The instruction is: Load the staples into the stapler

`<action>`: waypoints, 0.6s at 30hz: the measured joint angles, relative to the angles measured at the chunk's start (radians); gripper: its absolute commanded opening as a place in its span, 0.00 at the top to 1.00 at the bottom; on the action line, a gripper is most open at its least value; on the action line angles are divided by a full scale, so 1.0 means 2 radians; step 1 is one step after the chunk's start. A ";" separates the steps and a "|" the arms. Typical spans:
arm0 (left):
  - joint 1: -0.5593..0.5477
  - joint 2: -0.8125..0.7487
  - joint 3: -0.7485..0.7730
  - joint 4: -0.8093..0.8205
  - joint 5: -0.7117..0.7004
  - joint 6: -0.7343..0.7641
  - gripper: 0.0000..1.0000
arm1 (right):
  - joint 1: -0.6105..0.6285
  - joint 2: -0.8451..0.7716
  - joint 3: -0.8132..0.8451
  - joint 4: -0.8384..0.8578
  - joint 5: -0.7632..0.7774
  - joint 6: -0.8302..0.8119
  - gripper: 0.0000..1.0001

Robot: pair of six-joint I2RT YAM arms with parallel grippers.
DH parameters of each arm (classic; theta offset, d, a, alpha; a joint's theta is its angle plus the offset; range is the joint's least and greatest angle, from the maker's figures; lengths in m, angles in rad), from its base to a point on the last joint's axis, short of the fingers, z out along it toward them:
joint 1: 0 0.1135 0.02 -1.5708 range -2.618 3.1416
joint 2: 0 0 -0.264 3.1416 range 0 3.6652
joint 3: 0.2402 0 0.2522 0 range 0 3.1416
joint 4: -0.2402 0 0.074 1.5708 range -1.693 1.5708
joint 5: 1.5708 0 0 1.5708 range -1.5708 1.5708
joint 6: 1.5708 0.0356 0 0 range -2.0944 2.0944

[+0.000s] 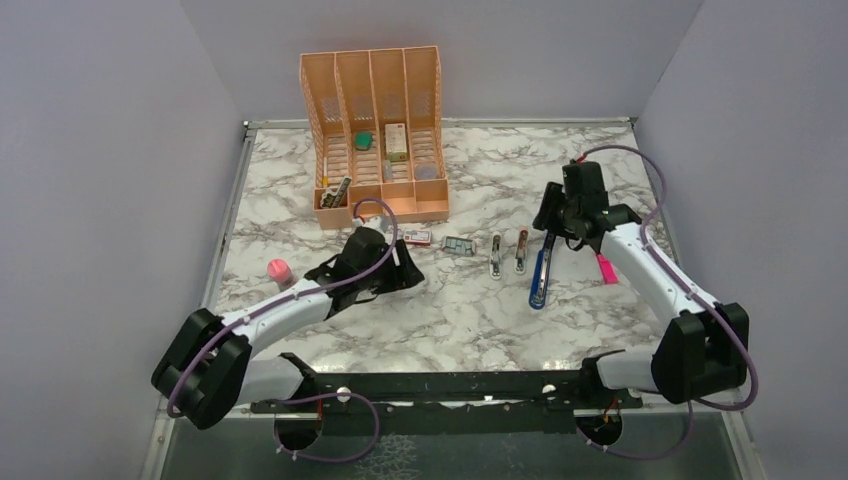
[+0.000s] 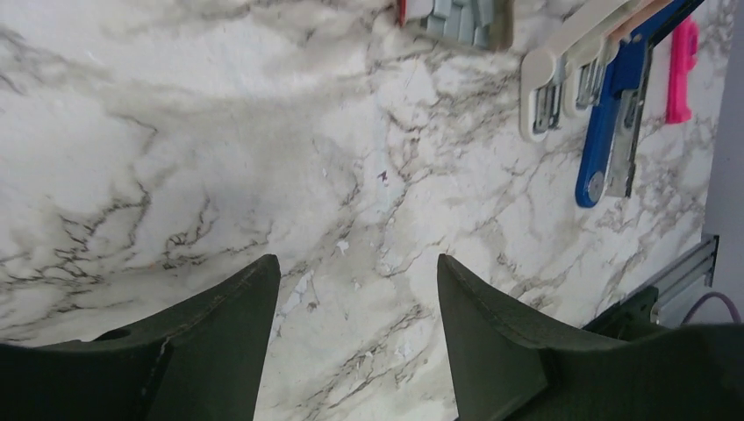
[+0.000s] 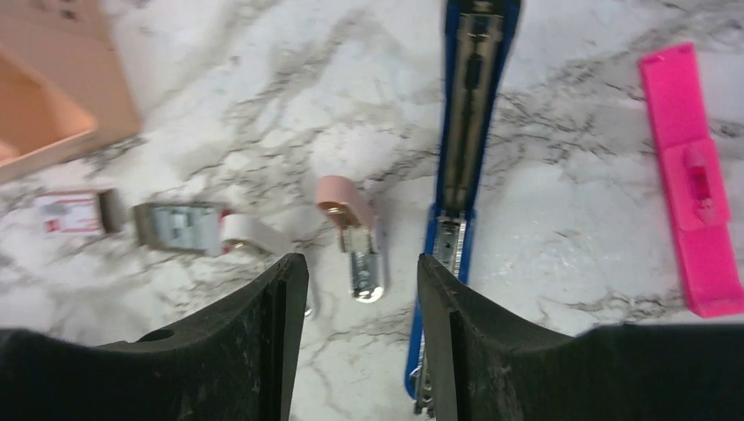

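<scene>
The table (image 1: 470, 310) has a smooth, marble-look top with a soft sheen. The stapler (image 3: 474, 96) is glossy blue plastic around a bare silvery metal channel. The staples (image 3: 180, 226) look like dull grey metal, and their sleeve (image 3: 75, 212) is printed card. The marker (image 3: 693, 184) is shiny pink plastic. The fingers (image 3: 237, 351) of the right gripper (image 3: 361, 263) are matt black and grainy.

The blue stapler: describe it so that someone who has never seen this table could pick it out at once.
Find the orange desk organiser at the back of the marble table, then come forward and right. Past a small white stapler and a small pinkish stapler lies the blue stapler. It alone is blue, longer than both, open with its silver channel showing.
</scene>
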 measured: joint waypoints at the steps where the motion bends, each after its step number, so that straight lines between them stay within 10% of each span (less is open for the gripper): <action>1: 0.000 -0.010 0.006 -0.005 -0.013 0.005 0.34 | 0.000 -0.008 0.003 0.001 -0.012 -0.002 0.47; 9: 0.000 -0.093 0.046 -0.015 -0.116 0.045 0.33 | 0.060 -0.010 0.070 0.026 -0.095 -0.024 0.53; 18: 0.000 -0.138 0.046 0.011 -0.162 0.077 0.30 | 0.146 0.161 0.161 0.042 -0.071 -0.030 0.51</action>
